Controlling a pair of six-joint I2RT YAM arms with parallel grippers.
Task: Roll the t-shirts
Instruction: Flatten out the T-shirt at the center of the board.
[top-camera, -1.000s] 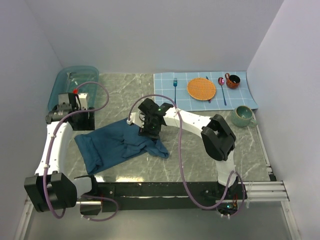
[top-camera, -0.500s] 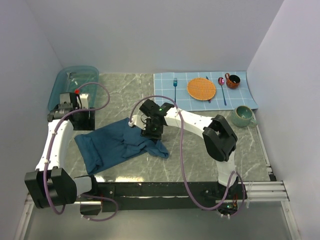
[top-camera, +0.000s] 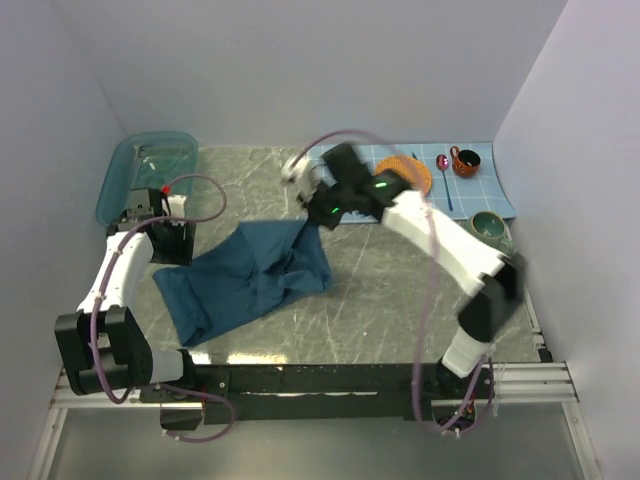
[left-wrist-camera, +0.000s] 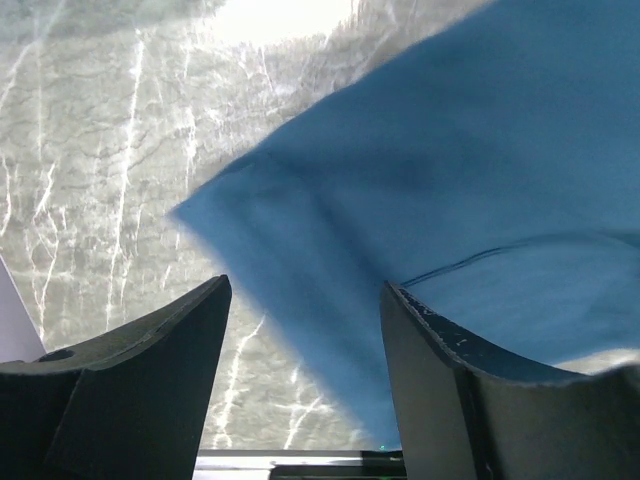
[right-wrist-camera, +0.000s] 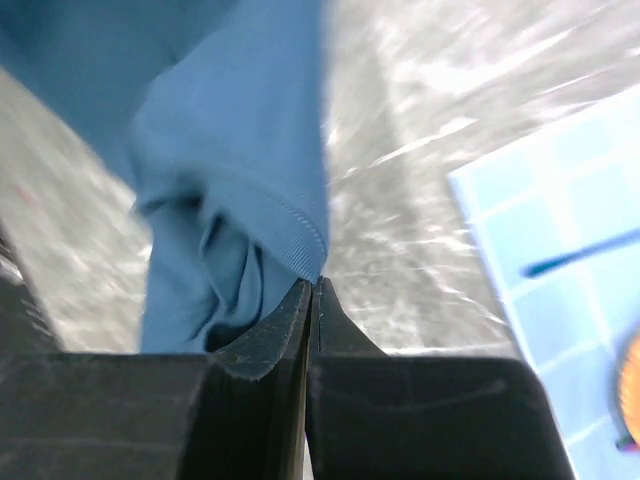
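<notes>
One dark teal-blue t-shirt lies crumpled on the marble table, left of centre. Its far right part is drawn up into a peak toward my right gripper. In the right wrist view that gripper is shut on a ribbed hem of the t-shirt, and the cloth hangs from the jaws. My left gripper hovers at the shirt's far left corner. Seen from the left wrist, it is open, with a corner of the t-shirt lying below and between its fingers, untouched.
A translucent blue tub stands at the back left. At the back right, a light blue checked placemat carries an orange plate, a spoon and a brown cup. A green mug sits near the right wall.
My right gripper has shut on the shirt's edge and swung up toward the back right, dragging the cloth with it. The left gripper has dropped slightly toward the shirt's left corner.
</notes>
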